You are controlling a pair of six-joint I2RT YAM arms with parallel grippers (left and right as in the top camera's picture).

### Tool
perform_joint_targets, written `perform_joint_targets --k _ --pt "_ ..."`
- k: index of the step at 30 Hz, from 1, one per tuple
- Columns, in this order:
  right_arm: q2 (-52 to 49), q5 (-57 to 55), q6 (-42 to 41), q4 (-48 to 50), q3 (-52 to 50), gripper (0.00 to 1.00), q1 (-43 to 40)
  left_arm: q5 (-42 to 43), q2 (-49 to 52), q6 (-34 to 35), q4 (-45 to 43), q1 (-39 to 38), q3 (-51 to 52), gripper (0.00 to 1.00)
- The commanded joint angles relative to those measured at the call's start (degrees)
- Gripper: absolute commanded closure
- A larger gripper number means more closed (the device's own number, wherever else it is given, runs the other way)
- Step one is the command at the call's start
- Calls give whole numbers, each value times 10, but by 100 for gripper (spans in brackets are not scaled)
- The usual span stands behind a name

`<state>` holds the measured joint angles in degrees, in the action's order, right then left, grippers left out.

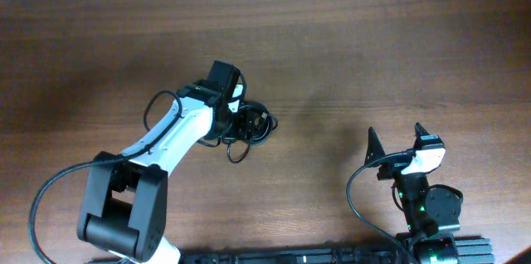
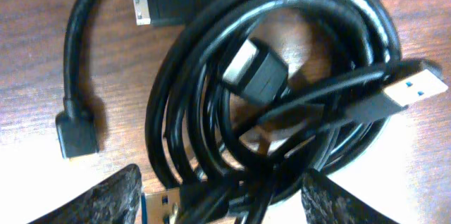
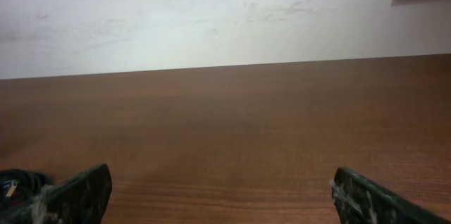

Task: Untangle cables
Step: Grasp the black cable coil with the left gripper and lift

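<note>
The cables (image 1: 249, 124) lie in one loose black coil on the wooden table (image 1: 373, 40), and we describe all places from this coil. The left gripper (image 2: 222, 199) is directly over it, and its fingers (image 2: 99, 196) are apart, one on each side of the near edge of the coil; we cannot tell if they already touch the cords. A plug with a silver metal end sticks out of the coil, and a small black plug (image 2: 76, 136) lies just beside it. The right gripper (image 1: 395, 139) is well apart from the coil, its fingers (image 3: 77, 192) spread wide with nothing between them.
</note>
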<state>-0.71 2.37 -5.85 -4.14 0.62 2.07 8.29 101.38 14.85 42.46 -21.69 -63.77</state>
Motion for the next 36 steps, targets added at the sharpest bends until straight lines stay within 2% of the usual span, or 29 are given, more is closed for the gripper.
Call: perform_joint_targets --k 1,9,13,14,16,18,19,24,28,30,34,36 --pt "5 -5 -2 -4 -2 2 -2 -7 9 3 -17 1 -10 25" --pt "5 -5 -2 -4 -2 1 -2 -7 12 3 -43 1 -8 25" --pt "5 -5 -2 -4 -2 1 -2 -7 28 3 -46 0 -1 30" --pt "5 -5 -2 -4 -2 1 -2 -6 35 3 -47 0 3 41" --pt "5 -5 -2 -4 -2 1 -2 -2 43 4 -47 0 4 74" --pt "5 -5 -2 -4 -2 1 -2 14 43 4 -47 0 4 94" --pt "5 -5 -2 -4 -2 1 -2 20 43 4 -47 0 4 100" --pt "5 -5 -2 -4 -2 2 -2 24 42 23 -52 0 4 100" --pt "5 -5 -2 -4 -2 2 -2 59 31 22 -57 1 0 100" --pt "5 -5 -2 -4 -2 1 -2 64 7 -13 -58 1 -3 100" --pt "5 -5 -2 -4 -2 2 -2 141 -71 -153 -60 0 -4 100" --pt "5 -5 -2 -4 -2 2 -2 150 -115 -185 -61 0 -4 100"
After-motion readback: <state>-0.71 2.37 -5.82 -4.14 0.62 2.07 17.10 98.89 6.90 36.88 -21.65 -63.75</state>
